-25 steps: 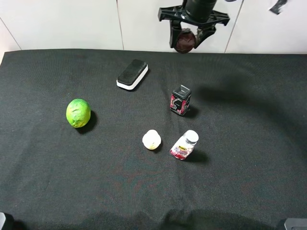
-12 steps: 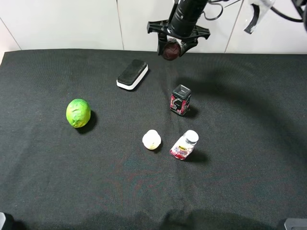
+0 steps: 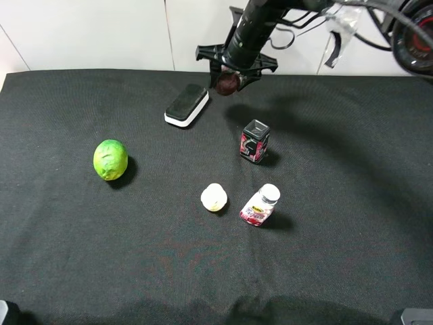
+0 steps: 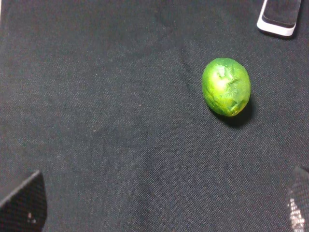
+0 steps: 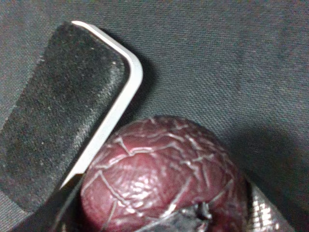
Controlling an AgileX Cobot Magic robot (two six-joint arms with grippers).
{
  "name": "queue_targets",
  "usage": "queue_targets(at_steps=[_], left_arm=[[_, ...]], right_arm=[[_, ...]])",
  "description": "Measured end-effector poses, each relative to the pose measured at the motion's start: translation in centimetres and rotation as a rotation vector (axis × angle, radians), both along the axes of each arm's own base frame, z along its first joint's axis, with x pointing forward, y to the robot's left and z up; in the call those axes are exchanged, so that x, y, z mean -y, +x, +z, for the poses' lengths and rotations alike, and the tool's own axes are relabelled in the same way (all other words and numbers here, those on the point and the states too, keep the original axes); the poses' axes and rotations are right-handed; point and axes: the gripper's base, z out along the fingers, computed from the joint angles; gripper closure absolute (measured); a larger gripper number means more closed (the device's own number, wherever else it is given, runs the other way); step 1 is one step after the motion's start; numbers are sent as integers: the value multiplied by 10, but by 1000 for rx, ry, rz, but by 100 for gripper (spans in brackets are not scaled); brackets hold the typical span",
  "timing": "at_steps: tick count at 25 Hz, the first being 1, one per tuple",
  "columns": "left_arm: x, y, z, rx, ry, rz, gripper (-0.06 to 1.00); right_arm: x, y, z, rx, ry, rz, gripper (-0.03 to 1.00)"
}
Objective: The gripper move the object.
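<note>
**A:** White wall panels behind, and a black cloth worktop in front. At its far edge our black, thin-fingered right tool is clamped round the small maroon ridged ball, which seems to hang clear of the cloth, just right of the black felt eraser with a white base.

**B:** We worry that lowering here would clip that eraser, or that the ball rolls once freed.

**A:** Only the right wrist view shows us the ball's cracked skin and how near the eraser's rim is. Only the left wrist view shows our left tool, its tips wide apart and empty, near the green lime-like fruit.
</note>
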Motion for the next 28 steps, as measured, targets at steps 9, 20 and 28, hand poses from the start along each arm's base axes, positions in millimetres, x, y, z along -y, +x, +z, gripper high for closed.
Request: queue_targets(at_steps=[9,20,28], left_arm=[[0,0,0,0,0,0,-4],[0,0,0,0,0,0,-4],[0,0,0,0,0,0,-4]], right_arm=[[-7,6,-27,26,11,-13,52],[-1,12,-40,98,-90,30,52],[0,11,-41,88,-105,36,52]])
